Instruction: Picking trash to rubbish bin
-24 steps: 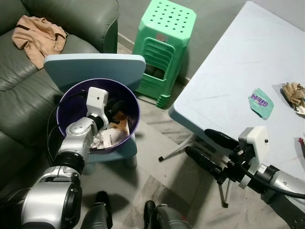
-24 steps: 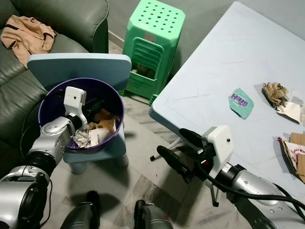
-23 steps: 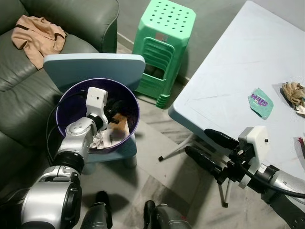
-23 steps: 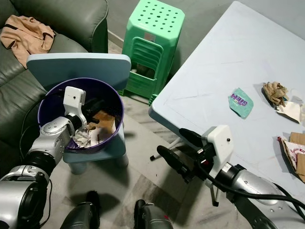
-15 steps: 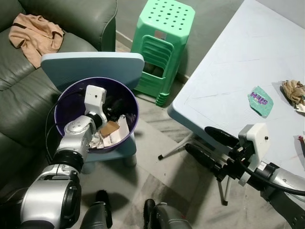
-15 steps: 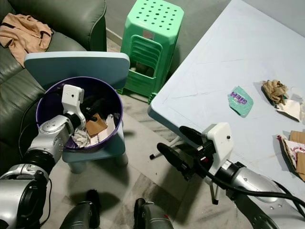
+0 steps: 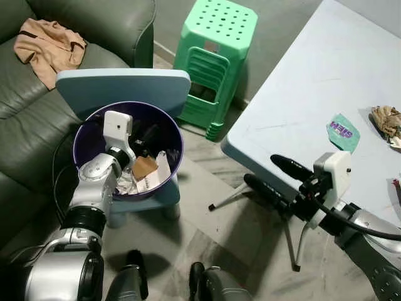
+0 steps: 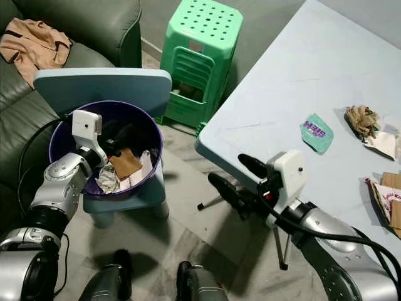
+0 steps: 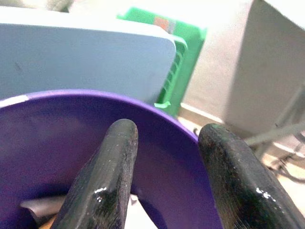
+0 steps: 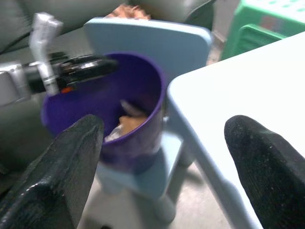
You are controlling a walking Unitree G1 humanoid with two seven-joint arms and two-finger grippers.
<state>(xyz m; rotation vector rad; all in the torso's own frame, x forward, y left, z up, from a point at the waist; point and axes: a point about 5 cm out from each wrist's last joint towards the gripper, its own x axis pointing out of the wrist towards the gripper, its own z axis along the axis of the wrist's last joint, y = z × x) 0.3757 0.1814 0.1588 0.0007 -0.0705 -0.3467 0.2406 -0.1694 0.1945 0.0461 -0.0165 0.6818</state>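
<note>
The purple bin (image 7: 166,128) sits on the seat of a small pale blue chair (image 7: 125,88) beside the dark sofa (image 7: 37,125), and it already holds scraps: a brown bit of card (image 7: 144,167), white printed paper (image 7: 156,175) and crumpled wrappers. The left gripper (image 7: 143,139) hangs inside the bin's mouth with its two fingers parted and nothing between them, so I judge a drop is done. More trash lies on the pale table (image 7: 301,81): a teal sachet (image 7: 343,133), and a crumpled brown wad (image 7: 385,118) to its right. The right gripper (image 7: 276,177) hovers astride the table's near edge, fingers spread wide and empty. A green stool (image 7: 216,56) stands behind, and a tan cloth (image 7: 47,44) lies on the sofa.

To do this well, I'd say lift the left arm straight up out of the bin so it doesn't nudge the rim and tip it off the chair. Then bring the right gripper over the sachet, which lies flat, so come low and pinch an edge
</note>
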